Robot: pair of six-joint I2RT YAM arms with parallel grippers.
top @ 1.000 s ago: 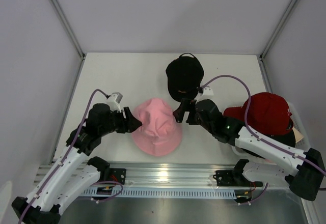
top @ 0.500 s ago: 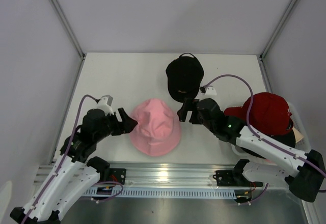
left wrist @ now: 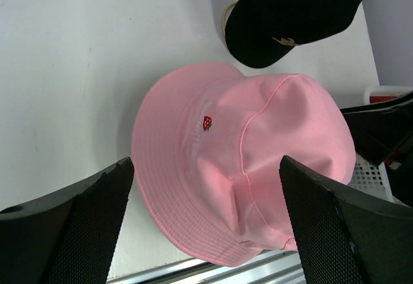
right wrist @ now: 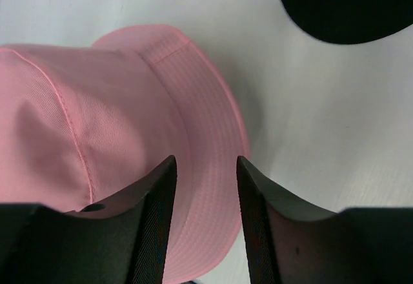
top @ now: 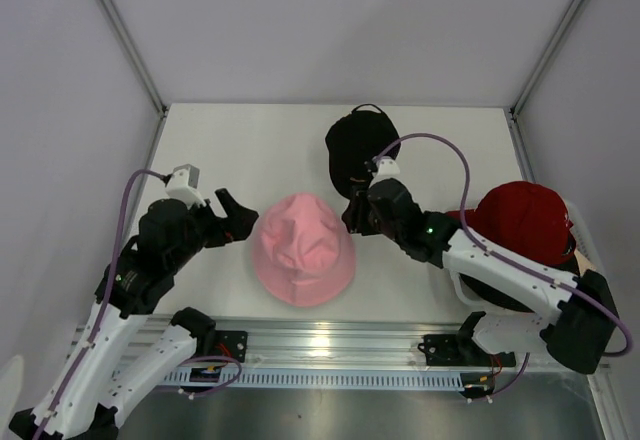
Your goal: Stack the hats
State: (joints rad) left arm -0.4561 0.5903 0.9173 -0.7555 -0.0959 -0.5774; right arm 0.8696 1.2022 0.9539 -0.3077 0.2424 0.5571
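White table (top: 220,150) bears a pink hat (top: 303,248) centrally, black cap (top: 360,145) behind, red cap (top: 528,222) at right. Left gripper (top: 238,220), jaws wide, faces the pink hat; right gripper (top: 352,217), jaws narrow, hovers over its brim.

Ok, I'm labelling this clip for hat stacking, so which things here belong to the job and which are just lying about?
Part of the job:
pink bucket hat
black cap
red cap

Just lying about:
white mesh basket, at the table's right edge
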